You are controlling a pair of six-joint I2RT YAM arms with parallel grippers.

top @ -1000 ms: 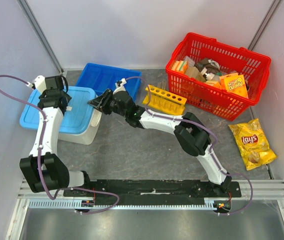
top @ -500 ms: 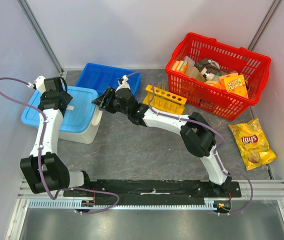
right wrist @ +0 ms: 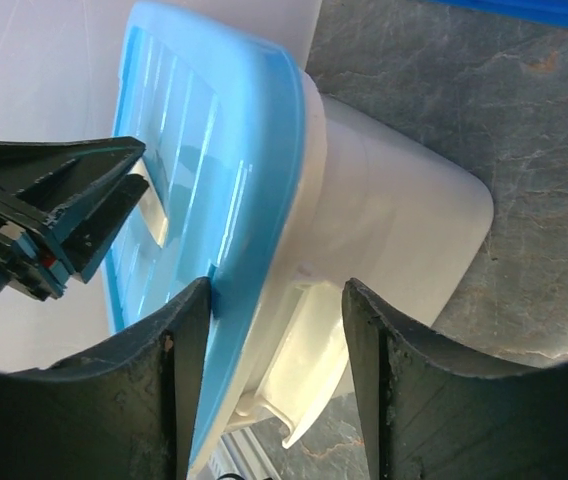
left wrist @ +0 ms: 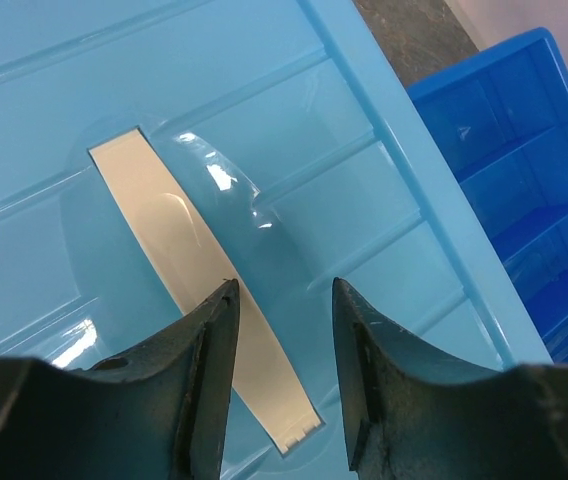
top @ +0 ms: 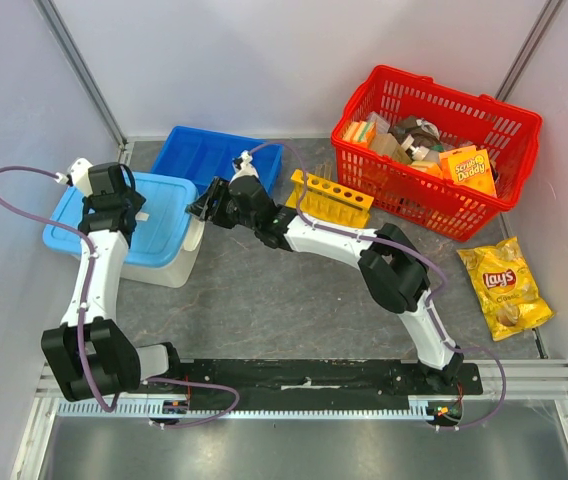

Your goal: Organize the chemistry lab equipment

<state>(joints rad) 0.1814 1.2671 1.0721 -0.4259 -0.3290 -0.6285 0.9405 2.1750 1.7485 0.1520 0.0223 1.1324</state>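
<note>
The yellow test-tube rack (top: 329, 198) stands on the table in front of the red basket, with no gripper near it. My left gripper (left wrist: 284, 285) hangs open over the light-blue lid (left wrist: 264, 120) of a white bin (top: 169, 265), nothing between its fingers, near the lid's cream handle slot (left wrist: 184, 260). My right gripper (right wrist: 276, 290) is open at the bin's right end. Its jaws straddle the lid's edge (right wrist: 214, 180) and the bin's white rim (right wrist: 314, 340); the left finger touches the lid edge, the right finger stands apart. In the top view both grippers, left (top: 124, 212) and right (top: 202, 206), are at the bin.
A dark-blue divided tray (top: 209, 155) lies behind the bin. The red basket (top: 414, 195) of sponge packs and boxes stands at the back right. A yellow chip bag (top: 504, 285) lies at the right. The right arm stretches across the table's middle.
The right gripper's jaws have opened wider and it has shifted slightly to the right. The lid has slid a little to the right. The left gripper has moved slightly nearer over the lid.
</note>
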